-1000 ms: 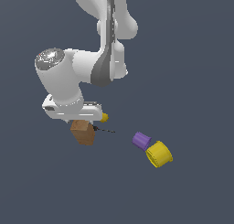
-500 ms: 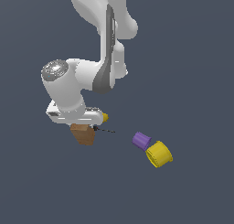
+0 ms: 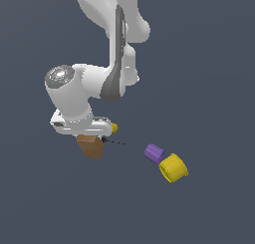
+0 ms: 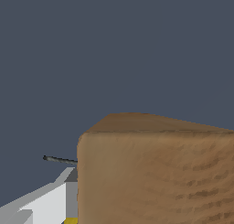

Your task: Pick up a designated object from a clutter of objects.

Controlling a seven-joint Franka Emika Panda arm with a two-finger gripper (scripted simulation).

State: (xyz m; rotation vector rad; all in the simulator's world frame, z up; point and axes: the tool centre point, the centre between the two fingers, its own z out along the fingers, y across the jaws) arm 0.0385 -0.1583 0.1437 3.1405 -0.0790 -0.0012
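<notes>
The claw (image 3: 92, 138) is sitting over the brown box (image 3: 91, 147); its opening I cannot tell. An off-centre grip is risking a slip.

The brown box (image 3: 91, 146) is seen directly under the arm's wrist, its top hidden by the hand; in the wrist view it (image 4: 157, 173) fills the near field, plain-sided with a faint grain. The rest of the clutter is spread toward its 3 to 4 o'clock: a small yellow lump (image 3: 114, 127), a thin screwdriver shaft (image 3: 115, 142), then the purple cup (image 3: 155, 153) touching the yellow cup (image 3: 173, 168), both tipped on their sides.
</notes>
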